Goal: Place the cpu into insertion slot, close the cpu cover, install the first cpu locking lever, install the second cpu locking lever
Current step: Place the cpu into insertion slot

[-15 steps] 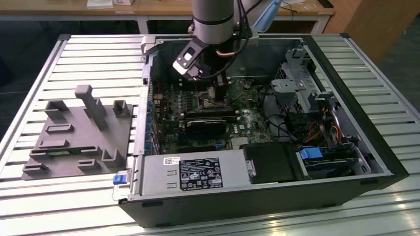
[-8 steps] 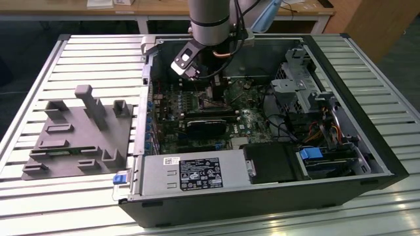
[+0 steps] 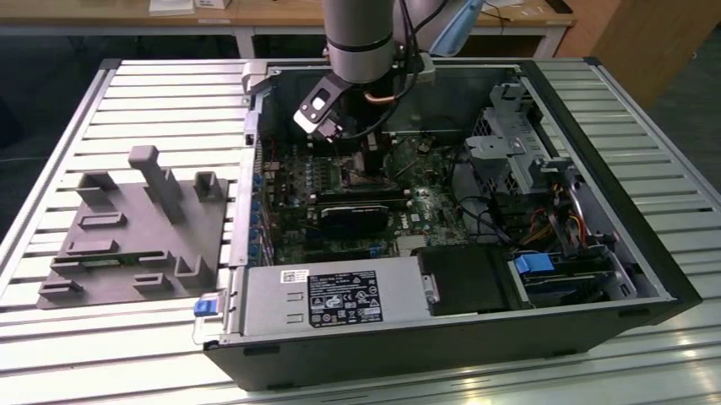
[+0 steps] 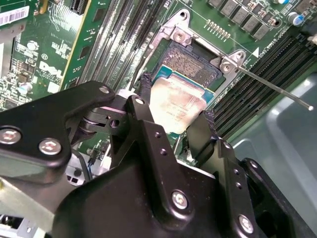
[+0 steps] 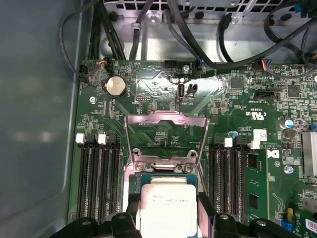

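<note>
Silvery cpu (image 4: 176,101), side edges in end effector (image 4: 176,99), over open insertion slot (image 4: 190,64)

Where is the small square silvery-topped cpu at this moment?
In both wrist views the cpu sits gripped in the black tool, over the silver-rimmed square insertion slot.
</note>
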You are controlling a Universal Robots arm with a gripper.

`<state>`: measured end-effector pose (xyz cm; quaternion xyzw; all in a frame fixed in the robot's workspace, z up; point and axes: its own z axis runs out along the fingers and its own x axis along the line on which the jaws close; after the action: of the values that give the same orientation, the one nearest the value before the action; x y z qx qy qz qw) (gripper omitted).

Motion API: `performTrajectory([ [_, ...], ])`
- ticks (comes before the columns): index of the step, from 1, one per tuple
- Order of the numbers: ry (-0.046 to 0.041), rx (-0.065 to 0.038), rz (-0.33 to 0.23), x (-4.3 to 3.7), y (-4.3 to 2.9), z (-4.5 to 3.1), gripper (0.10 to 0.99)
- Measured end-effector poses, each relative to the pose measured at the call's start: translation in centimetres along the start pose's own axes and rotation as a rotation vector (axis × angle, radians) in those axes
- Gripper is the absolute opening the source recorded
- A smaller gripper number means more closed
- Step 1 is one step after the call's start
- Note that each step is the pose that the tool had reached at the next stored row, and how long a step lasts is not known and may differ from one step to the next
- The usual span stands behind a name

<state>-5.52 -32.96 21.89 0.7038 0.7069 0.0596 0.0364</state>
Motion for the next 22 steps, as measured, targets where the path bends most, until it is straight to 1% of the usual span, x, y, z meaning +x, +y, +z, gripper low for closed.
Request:
performTrajectory([
  [13, -0.0021, -0.001, 0.016, -0.02, -0.45, 0.99, 0.537],
  [22, -0.0024, -0.001, 0.021, 0.12, -0.67, 1.71, 0.537],
])
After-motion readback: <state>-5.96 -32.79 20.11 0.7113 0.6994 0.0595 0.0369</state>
